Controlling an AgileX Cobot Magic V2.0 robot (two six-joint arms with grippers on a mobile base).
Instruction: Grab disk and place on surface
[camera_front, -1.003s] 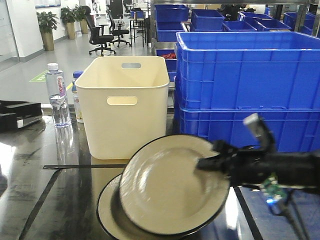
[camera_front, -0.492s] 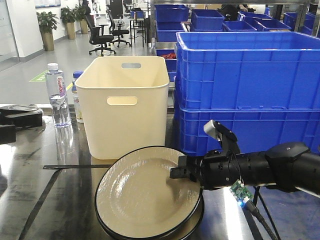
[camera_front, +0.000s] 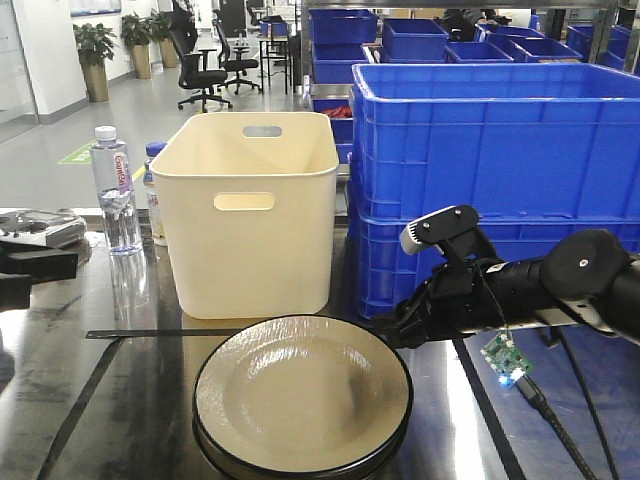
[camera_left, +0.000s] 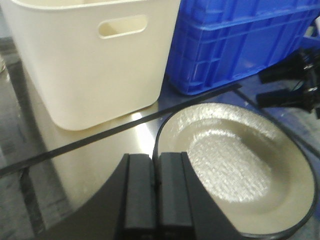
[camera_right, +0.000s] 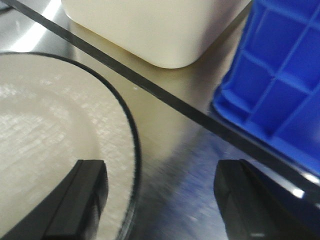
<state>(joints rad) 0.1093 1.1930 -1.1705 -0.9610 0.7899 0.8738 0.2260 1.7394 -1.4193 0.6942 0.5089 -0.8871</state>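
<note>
Glossy dark metal worktop (camera_front: 130, 400) w/ black tape lines (camera_front: 160, 333) carries everything; office floor, chairs and potted plants sit far behind. Right pincer (camera_right: 160, 200) hangs low over the worktop w/ fingers (camera_right: 82, 192) spread wide apart, holding nothing. Its left finger overlaps the plate's right rim, its right finger is over bare metal; whether either touches, can't tell. Disk, i.e. cream plate w/ black rim (camera_front: 302, 396), lies flat on the worktop just left of that pincer, stacked on another plate underneath. Left pincer (camera_left: 157, 190) has fingers pressed together, empty, w/ the plate just ahead and to its right. Cream bin (camera_front: 250, 210) stands beyond both pincers, behind the tape line. Blue crates (camera_front: 495, 180) are stacked right of the bin, behind the right arm. Water bottle (camera_front: 115, 190) is just left of the bin.
</note>
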